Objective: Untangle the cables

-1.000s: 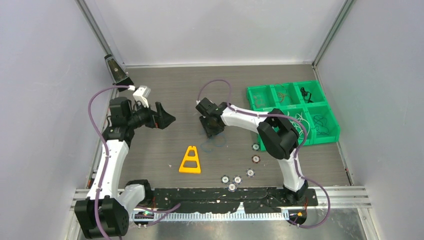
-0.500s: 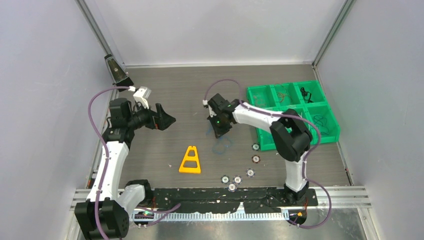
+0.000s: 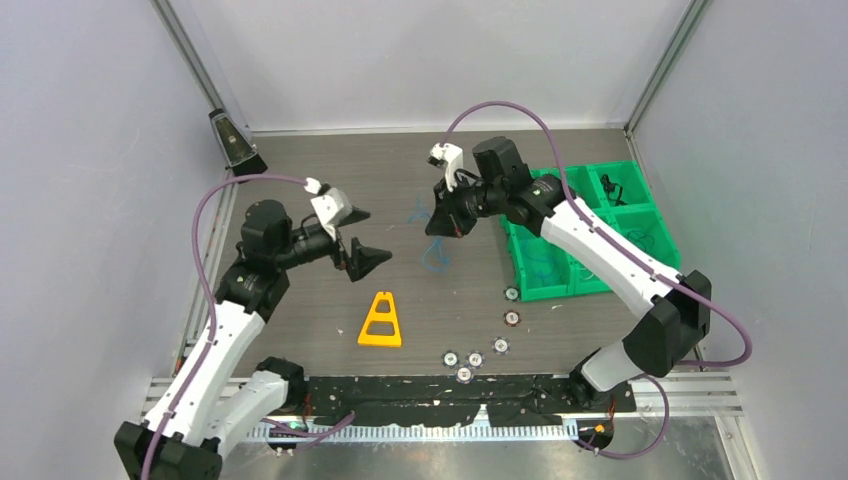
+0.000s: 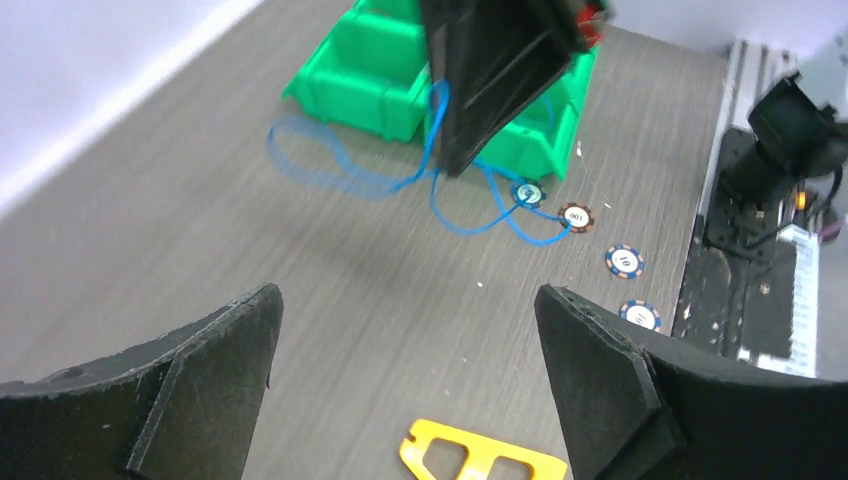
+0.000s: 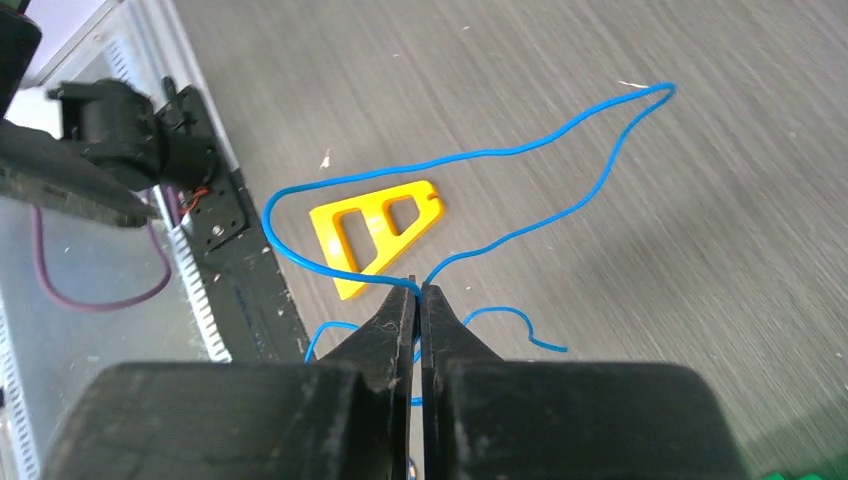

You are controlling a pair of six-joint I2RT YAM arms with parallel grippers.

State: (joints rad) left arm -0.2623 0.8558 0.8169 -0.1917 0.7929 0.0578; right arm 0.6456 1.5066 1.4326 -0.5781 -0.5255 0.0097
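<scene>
One of the cables, a thin blue wire (image 5: 560,140), is pinched at the tips of my right gripper (image 5: 418,288), which is shut on it. The wire hangs in loose loops above the table (image 3: 433,252), and its loops trail toward the green bin in the left wrist view (image 4: 330,172). My right gripper (image 3: 438,226) is raised over the middle of the table. My left gripper (image 3: 378,233) stands wide open to its left, facing it, with nothing between its fingers (image 4: 407,295). No red or white strand is in the held piece.
A green compartment bin (image 3: 600,215) with more thin wires sits at the right. A yellow triangle (image 3: 381,320) lies near the front centre. Several poker chips (image 3: 475,358) lie to its right. A black device (image 3: 235,142) stands at the far left corner.
My right gripper shut on the blue cable on the table and lifted it up and away toward the far side. My left arm swung toward the middle, still open.
</scene>
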